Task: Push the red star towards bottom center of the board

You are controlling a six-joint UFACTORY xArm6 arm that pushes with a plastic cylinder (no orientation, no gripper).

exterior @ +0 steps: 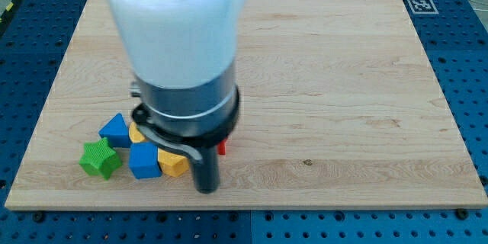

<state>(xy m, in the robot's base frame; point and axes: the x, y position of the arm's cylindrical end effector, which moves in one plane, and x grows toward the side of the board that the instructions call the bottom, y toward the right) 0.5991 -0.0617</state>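
Red shows only as a thin sliver of the red star [222,148], peeking out just to the view's right of the dark rod, low on the wooden tabletop [343,84] and a little left of its bottom centre; the rest of the block is hidden behind the arm, so its shape cannot be made out. My tip [207,190] sits just below and slightly left of that sliver, close to the bottom edge; whether it touches the star I cannot tell. There is no gripper on this arm, only the rod, and it holds nothing. Touching the rod's left side is a yellow block [174,162], with a blue cube [144,160] next to it. Further left lie a green star [100,158] and a blue triangular block [115,129], with another yellow block [136,133] partly hidden under the arm's housing.
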